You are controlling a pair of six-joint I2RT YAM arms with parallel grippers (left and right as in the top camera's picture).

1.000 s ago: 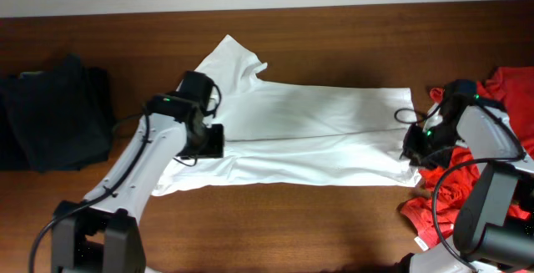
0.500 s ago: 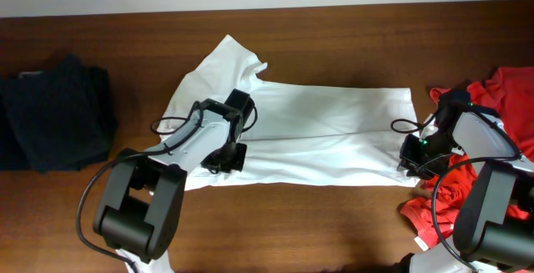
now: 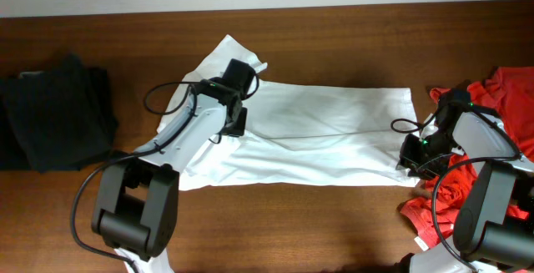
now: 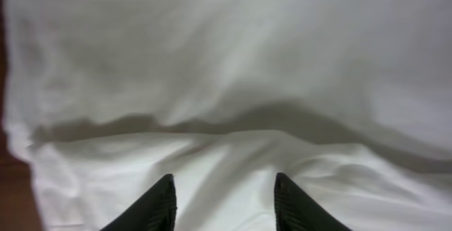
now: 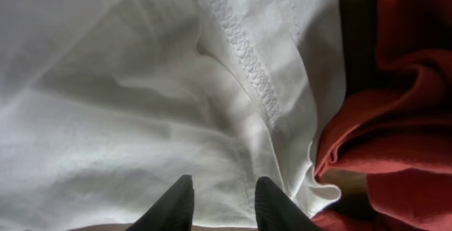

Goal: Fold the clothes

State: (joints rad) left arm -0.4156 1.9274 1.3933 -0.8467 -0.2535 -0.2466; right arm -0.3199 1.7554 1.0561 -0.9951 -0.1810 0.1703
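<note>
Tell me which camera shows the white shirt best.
Overhead: the white shirt lies spread out, nearly its whole outline visible. Left wrist shows only creased cloth; right wrist only a hem beside the red shirt.

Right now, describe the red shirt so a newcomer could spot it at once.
On the brown table, follow the spread white shirt to its right end. The red shirt lies crumpled just past that hem, beside the right hand. It is the only red cloth; the other heap, far left, is dark.
</note>
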